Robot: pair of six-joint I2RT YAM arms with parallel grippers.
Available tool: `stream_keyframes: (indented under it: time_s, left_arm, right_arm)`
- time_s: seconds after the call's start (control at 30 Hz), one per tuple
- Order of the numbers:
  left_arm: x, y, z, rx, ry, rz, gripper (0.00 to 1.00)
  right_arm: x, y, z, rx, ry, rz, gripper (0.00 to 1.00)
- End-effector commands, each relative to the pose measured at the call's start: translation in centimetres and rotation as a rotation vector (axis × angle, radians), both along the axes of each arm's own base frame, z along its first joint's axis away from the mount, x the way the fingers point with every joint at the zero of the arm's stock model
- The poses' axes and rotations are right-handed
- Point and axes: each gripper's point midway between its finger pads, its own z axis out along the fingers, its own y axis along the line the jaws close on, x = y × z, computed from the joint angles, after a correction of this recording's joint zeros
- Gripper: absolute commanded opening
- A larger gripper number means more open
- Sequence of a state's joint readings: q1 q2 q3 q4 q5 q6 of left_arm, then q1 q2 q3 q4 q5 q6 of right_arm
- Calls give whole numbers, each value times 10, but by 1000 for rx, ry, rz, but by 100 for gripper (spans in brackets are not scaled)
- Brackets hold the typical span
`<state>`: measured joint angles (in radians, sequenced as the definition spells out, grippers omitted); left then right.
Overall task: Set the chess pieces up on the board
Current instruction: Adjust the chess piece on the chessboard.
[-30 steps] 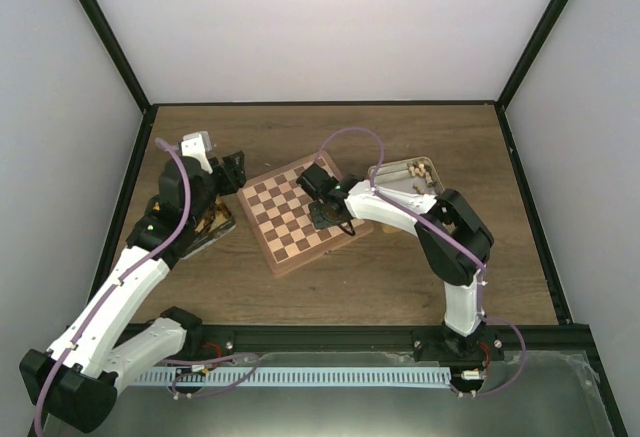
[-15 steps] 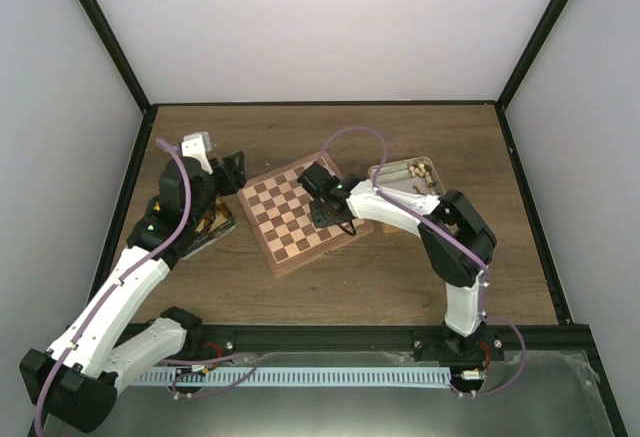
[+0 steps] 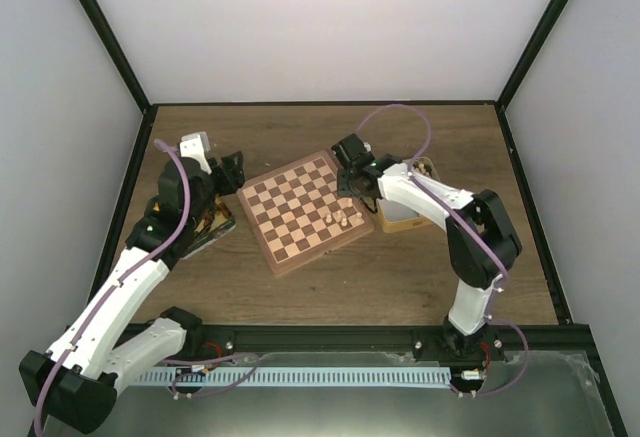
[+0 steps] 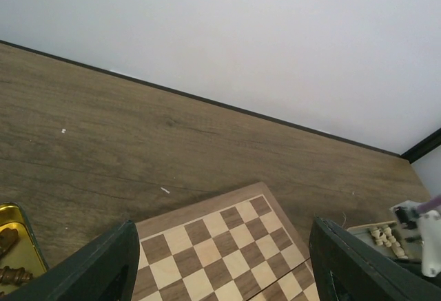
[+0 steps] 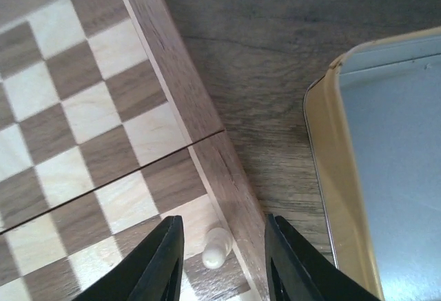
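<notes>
Right now the board lies askew at mid-table, between the left tin and the right tin. A few pale pieces stand close together on its squares by the edge nearest the right tin.

The right gripper hangs over that edge. Its fingers are parted a little and hold nothing. In the wrist view one pale piece shows in the gap between them, on an edge square just beside the rim.

The left gripper hovers over the table off the board's left corner, its fingers spread wide and empty. Dark pieces lie in the left tin, and more pale ones lie in the right tin.
</notes>
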<state>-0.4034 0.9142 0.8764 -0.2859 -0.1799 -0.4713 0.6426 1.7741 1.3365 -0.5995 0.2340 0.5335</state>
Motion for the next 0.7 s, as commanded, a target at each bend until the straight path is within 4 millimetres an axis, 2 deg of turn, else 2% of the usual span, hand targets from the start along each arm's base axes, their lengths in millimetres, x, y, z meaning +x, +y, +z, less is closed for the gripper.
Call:
stream_keyframes:
  time_s: [0.0,0.27,0.53,0.67]
  left_arm:
    - [2,0,-1,-3,2,1,69]
    - [4,-3,-3,-6,9,-7,69]
    - [6,-4,-4,-9,9,-8,69]
    - [6,-4,-4,-8,11,-8,69]
  right_arm:
    - [6,1,-22,-44,40,16,35]
    - [6,6,-48,-64,85,71,28]
    - [5,5,-56,-82,100,77,16]
    - [-1,5,-56,-75,115,88,13]
